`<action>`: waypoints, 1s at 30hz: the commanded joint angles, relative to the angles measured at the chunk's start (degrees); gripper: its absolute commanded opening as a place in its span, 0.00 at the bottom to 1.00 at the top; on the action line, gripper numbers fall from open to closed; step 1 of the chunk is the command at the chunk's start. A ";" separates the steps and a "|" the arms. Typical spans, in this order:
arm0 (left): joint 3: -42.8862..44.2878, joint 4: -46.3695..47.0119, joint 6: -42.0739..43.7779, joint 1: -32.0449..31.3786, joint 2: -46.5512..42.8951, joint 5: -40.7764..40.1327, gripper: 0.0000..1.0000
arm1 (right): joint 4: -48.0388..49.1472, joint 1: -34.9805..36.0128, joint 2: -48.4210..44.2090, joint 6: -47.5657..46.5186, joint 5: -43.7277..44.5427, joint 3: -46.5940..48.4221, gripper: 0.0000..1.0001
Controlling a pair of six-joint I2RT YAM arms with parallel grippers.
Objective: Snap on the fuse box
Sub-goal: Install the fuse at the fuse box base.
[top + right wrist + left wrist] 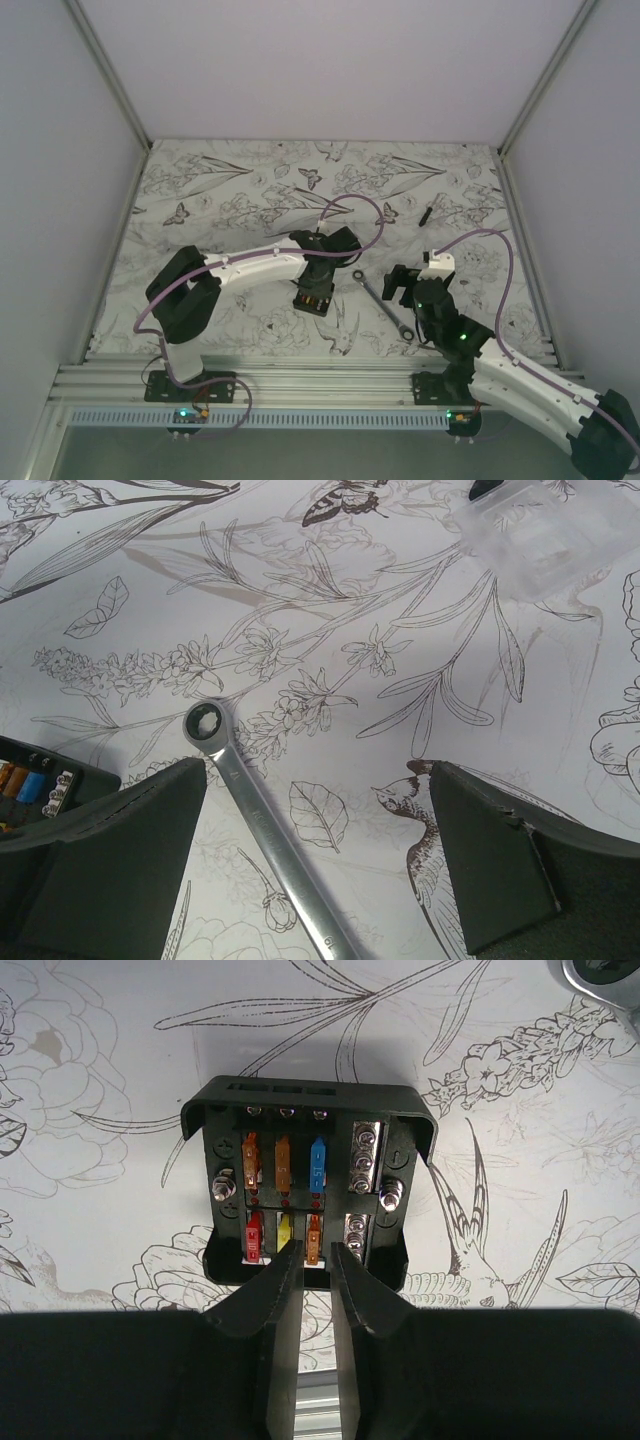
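Two fingers point(283, 1295) of my left gripper point(317, 1260) stand a narrow gap apart with nothing between them, tips over the near wall of the fuse box point(310, 1175). The box sits flat on the floral table point(120, 1050), open side up with no cover on it, and the orange, blue, yellow and red fuses are exposed. It lies just ahead of the left wrist, left of centre. My right gripper point(318, 780) is spread wide and empty, hovering over the silver wrench point(255, 820), which lies between the box and the right arm. Beyond that is a clear plastic piece point(530, 530); my guess is it's the cover, but I can't confirm that. As I see it, I'm settling the box before the snap. To do it well, I brace on the outer wall only and keep my tips off the fuses and screw terminals. I square the box up and seat the mating part flat on all corners. Then I press straight down and evenly, since a tilted push probably latches one side only. The wrench is close enough to snag a swing.
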 commanded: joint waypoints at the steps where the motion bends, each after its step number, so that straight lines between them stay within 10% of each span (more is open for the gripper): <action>1: -0.29 -2.23 -0.45 0.04 0.76 -0.79 0.18 | 1.47 -0.37 -0.60 -0.17 0.65 -0.17 1.00; 30: -3.91 -2.90 -5.51 0.59 5.59 0.70 0.00 | 1.58 -0.36 -0.53 -0.17 0.56 -0.17 1.00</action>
